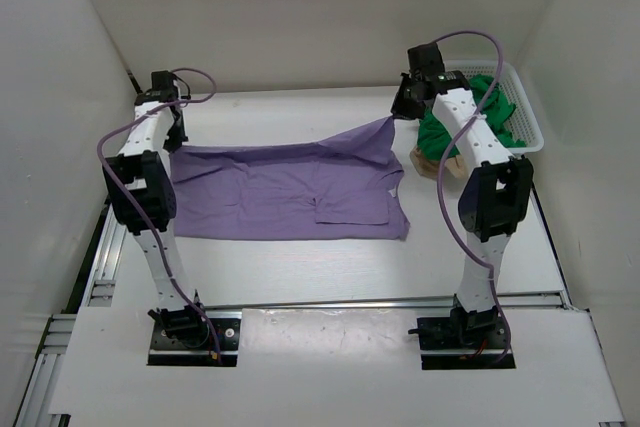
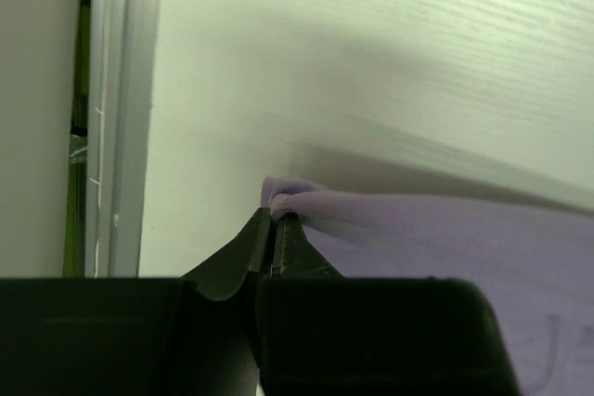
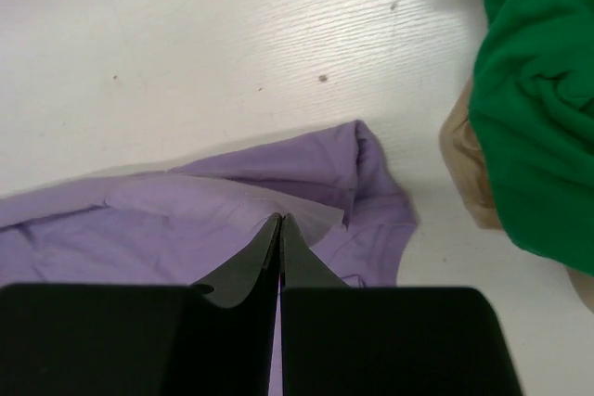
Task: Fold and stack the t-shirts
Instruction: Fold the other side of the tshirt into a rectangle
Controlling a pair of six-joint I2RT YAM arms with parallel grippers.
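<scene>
The left gripper (image 2: 274, 215) is clenched, its two dark fingertips pressed together on a small bunched fold at the edge of the lavender t-shirt (image 2: 436, 238); the cloth runs off from the tips toward 4 o'clock in the left wrist view, with bare white table (image 1: 330, 267) above it. In the top view this pinch sits at the shirt's far left corner, at about 10 o'clock of the garment. The right gripper (image 3: 281, 220) is likewise clamped, its tips meeting on a thin raised layer of the same shirt, and in the top view the far right corner of the cloth is drawn up off the table toward it, at about 1 o'clock of the garment. The rest of the lavender shirt lies spread on the table between the two arms, its near edge flat. At 3 o'clock of the right gripper the green t-shirt (image 3: 538, 90) is bunched, partly in the white mesh basket (image 1: 528, 112) and spilling over its near left corner. The beige t-shirt (image 3: 461, 164) shows from under the green one, near the lavender shirt but apart from it.
</scene>
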